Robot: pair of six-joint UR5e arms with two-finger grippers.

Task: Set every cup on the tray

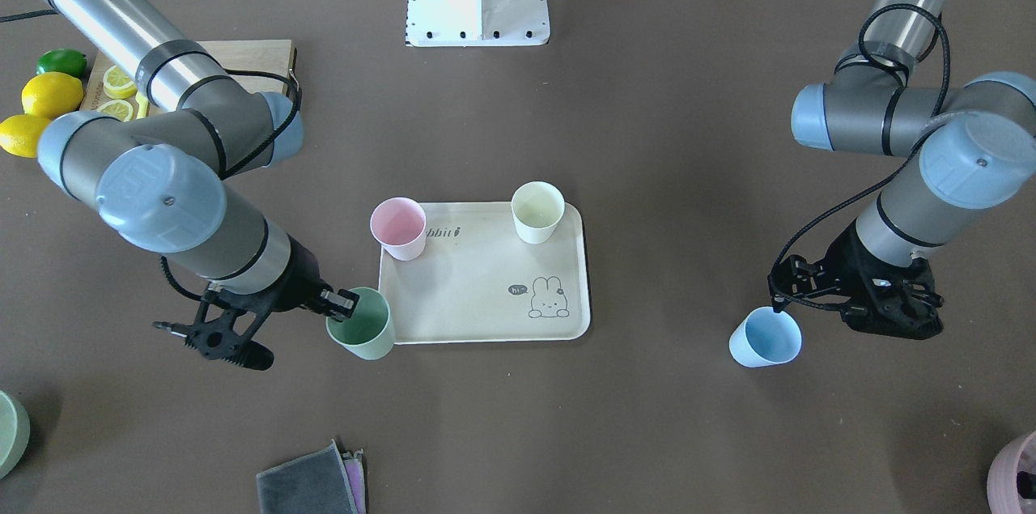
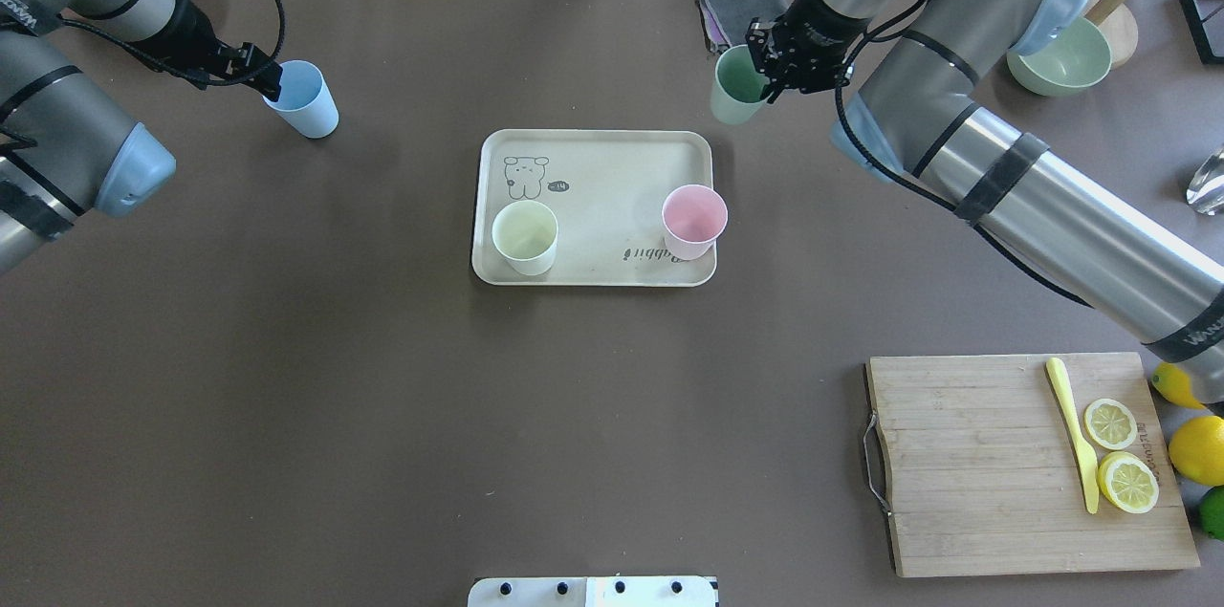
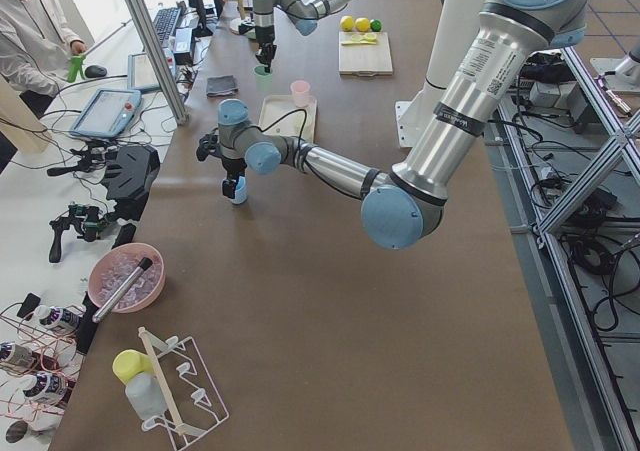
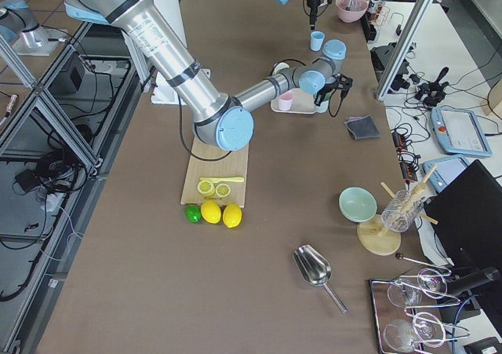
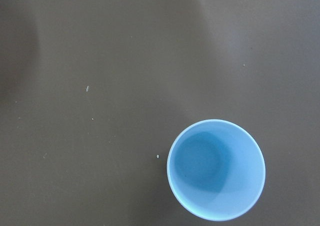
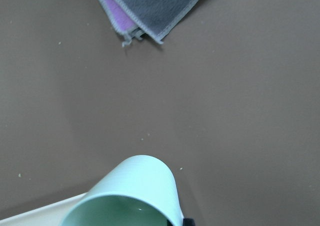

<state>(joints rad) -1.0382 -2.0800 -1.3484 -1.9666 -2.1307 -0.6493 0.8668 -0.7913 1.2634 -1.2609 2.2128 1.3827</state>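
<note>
The cream tray [image 1: 486,312] [image 2: 612,158] lies mid-table. The pink cup [image 1: 398,227] [image 2: 694,221] and the cream-white cup [image 1: 537,211] [image 2: 525,237] stand upright on it. My right gripper [image 1: 340,302] [image 2: 765,72] is shut on the rim of the sage green cup [image 1: 362,325] [image 2: 736,86] [image 6: 135,196]. It holds the cup tilted beside the tray's corner [image 6: 40,211]. The light blue cup [image 1: 765,338] [image 2: 304,98] [image 5: 216,168] stands on the table off the tray. My left gripper [image 1: 781,299] [image 2: 266,74] hangs open at its rim.
A wooden cutting board [image 2: 966,464] carries lemon slices and a yellow knife [image 2: 1071,435], with lemons [image 2: 1200,449] beside it. A folded grey cloth [image 1: 312,482] [image 6: 150,8] lies beyond the green cup. A pale green bowl [image 2: 1057,57] and a pink bowl [image 1: 1016,473] sit at the edges.
</note>
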